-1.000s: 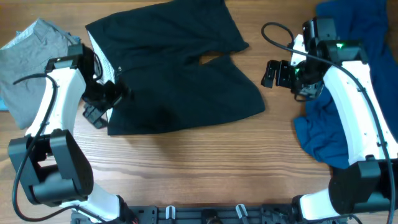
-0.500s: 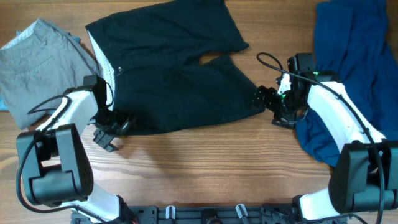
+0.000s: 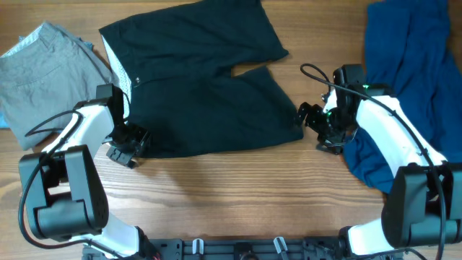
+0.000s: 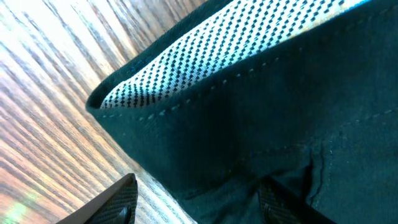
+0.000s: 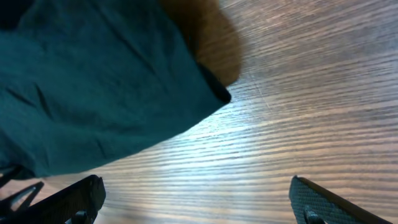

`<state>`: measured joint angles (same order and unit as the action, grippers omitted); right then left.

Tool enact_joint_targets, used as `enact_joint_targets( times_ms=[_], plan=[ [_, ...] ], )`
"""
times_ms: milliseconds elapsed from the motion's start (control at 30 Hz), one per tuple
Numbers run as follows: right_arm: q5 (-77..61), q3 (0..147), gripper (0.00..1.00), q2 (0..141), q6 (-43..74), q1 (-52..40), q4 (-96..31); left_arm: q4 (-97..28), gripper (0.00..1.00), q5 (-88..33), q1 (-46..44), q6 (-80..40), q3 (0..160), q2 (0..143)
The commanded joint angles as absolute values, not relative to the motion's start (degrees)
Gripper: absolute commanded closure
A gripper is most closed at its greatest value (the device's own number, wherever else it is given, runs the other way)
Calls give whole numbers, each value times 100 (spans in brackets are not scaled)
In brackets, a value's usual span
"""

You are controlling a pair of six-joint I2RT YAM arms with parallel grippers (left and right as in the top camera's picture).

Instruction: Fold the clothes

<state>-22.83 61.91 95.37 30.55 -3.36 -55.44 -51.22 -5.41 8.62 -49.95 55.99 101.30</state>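
Black shorts (image 3: 202, 87) lie spread flat on the wooden table, waistband with white dotted lining at the left. My left gripper (image 3: 128, 144) is open at the shorts' lower left corner; in the left wrist view its fingers (image 4: 199, 208) straddle the waistband hem (image 4: 205, 124). My right gripper (image 3: 309, 119) is open beside the shorts' lower right leg corner. In the right wrist view its fingers (image 5: 196, 202) are over bare wood, with the leg corner (image 5: 124, 81) just ahead of them.
A grey garment (image 3: 43, 72) lies at the far left. A blue garment (image 3: 404, 87) is heaped at the right, under and beside the right arm. The table's front strip of wood (image 3: 231, 195) is bare.
Both arms came down from above to the shorts' lower corners. The left gripper then shifted slightly up onto the waistband corner; the right edged slightly right.
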Motion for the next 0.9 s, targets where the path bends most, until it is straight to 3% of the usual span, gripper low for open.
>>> enact_joint_targets(
  times_ms=[0,133,233,333,433,467,500,733,867],
  plan=[
    [-2248,5769,0,9526,3391,-495,-5245,-5046,38,14,884,-5151,5555,10158],
    [-2539,5240,0,9526,3671,-681,-4567,-4873,40,12,884,-5148,5555,10158],
    [-2532,4921,5,9533,4073,-923,-3514,-4991,60,10,884,-5146,5553,10158],
    [-2394,4825,17,9548,4410,-1164,-2941,-5192,64,12,884,-5122,5551,10158],
    [-1970,4635,60,9553,4864,-1402,-2657,-5242,71,14,884,-5122,5551,10158],
    [-1846,4626,81,9553,4906,-1406,-2657,-5231,87,12,884,-5122,5551,10158],
    [-1699,4628,96,9548,4899,-1358,-2648,-5181,96,14,884,-5122,5551,10158],
    [-1553,5092,96,8969,3472,23,-3336,-4840,96,-276,762,-4665,5572,10138],
    [-1214,5103,96,8049,3011,749,-4018,-4956,96,-510,10,-4471,5625,9636]
  ],
)
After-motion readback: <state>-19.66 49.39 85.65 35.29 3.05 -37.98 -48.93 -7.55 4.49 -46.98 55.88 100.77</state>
